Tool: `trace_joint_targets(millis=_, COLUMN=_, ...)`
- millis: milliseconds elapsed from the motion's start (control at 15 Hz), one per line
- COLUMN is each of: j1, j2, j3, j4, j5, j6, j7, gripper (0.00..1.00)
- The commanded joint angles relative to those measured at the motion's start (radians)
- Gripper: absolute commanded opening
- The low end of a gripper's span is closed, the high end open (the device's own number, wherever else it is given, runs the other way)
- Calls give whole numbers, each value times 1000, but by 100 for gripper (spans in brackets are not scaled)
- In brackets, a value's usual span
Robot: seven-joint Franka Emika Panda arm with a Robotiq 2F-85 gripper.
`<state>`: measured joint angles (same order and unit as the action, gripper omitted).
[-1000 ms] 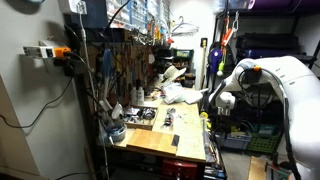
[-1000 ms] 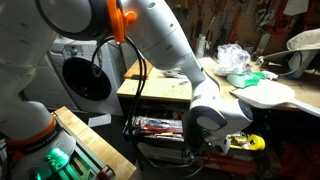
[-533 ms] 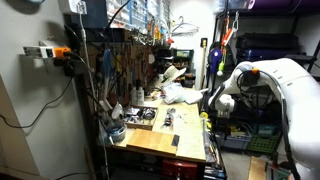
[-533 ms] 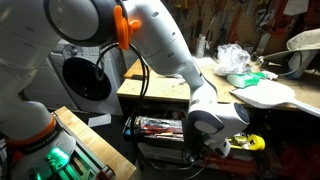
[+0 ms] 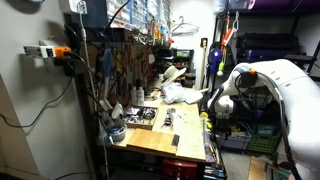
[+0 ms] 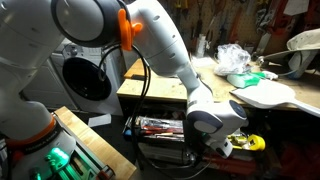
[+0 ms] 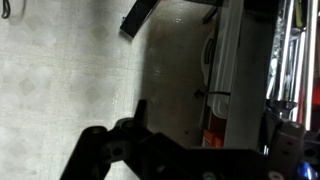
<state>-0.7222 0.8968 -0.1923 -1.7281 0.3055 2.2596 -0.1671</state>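
Note:
My gripper hangs beside the end of a wooden workbench, below its top. In an exterior view the gripper is low, in front of an open drawer that holds red-handled tools and next to a yellow object. In the wrist view the gripper is only a dark silhouette over a pale floor, but the jaws are open. Nothing shows between them.
The bench carries small parts trays and a crumpled white plastic bag, also seen in an exterior view. A pegboard of tools stands behind. A white round-fronted machine stands beside the bench. A black flat piece lies on the floor.
The wrist has shifted slightly down and to the left in the close exterior view. Nothing else has moved.

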Motion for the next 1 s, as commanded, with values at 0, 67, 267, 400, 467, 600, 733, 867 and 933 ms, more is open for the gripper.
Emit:
trace_joint_targets(millis=0, j1=36, j2=-1, j3=-77, j4=-26, j5=-85, j6=29, j7=68, gripper=100)
trace_joint_targets(millis=67, j1=46, j2=0, j3=-90, j4=-28, j5=-100, j6=26, j7=82, gripper=100)
trace_joint_targets(millis=267, j1=62, j2=10, j3=-127, j4=-25, j5=-140, j6=22, j7=105, gripper=100)
trace_joint_targets(millis=400, j1=57, j2=13, j3=-142, j4=-22, j5=-154, j6=22, j7=105, gripper=100)
trace_joint_targets(millis=467, j1=53, j2=12, j3=-149, j4=-23, j5=-161, j6=23, j7=103, gripper=100)
trace_joint_targets(millis=600, j1=48, j2=11, j3=-163, j4=-27, j5=-171, j6=28, j7=101, gripper=100)
trace_joint_targets(millis=733, j1=40, j2=11, j3=-173, j4=-29, j5=-180, j6=32, j7=98, gripper=100)
trace_joint_targets(millis=867, j1=32, j2=8, j3=-183, j4=-30, j5=-190, j6=32, j7=97, gripper=100)
trace_joint_targets(millis=933, j1=29, j2=6, j3=-190, j4=-31, j5=-195, j6=32, j7=98, gripper=100)
